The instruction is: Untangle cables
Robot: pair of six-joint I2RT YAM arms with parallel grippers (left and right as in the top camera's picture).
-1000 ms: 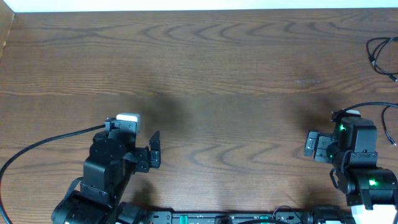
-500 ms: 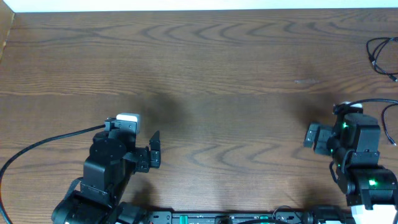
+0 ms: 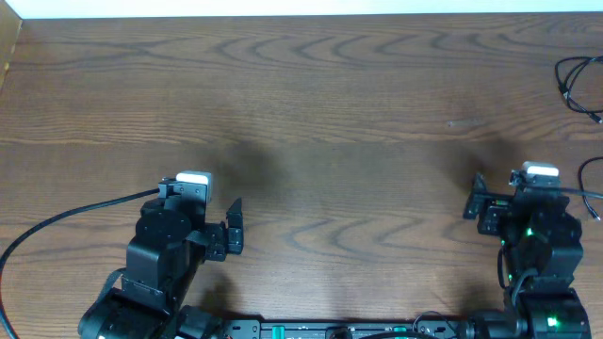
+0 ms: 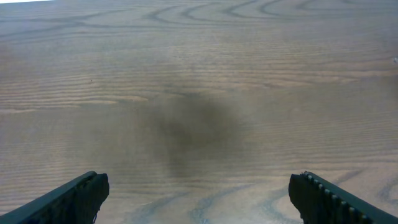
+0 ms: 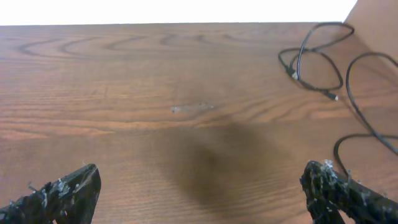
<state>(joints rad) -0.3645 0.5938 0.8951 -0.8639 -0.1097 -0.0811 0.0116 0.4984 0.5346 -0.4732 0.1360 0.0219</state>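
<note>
A thin black cable (image 3: 577,81) lies in loops at the table's far right edge. In the right wrist view it (image 5: 310,59) shows at the upper right with a small plug end (image 5: 333,96), and another black loop (image 5: 364,106) runs down the right side. No white cable is in view. My right gripper (image 3: 479,202) is open and empty above bare wood, nearer and to the left of the cable; it also shows in its own wrist view (image 5: 202,199). My left gripper (image 3: 233,228) is open and empty at the front left, far from the cable; it also shows in its own wrist view (image 4: 199,202).
The wooden table (image 3: 311,113) has a raised wooden side wall at the far right (image 5: 376,25). A thick black arm cable (image 3: 66,218) trails from the left arm to the left edge. A small scuff mark (image 5: 191,108) lies on the wood.
The right arm has risen slightly and its wrist has turned, so the gripper faces more toward the far side. The left arm has not moved.
</note>
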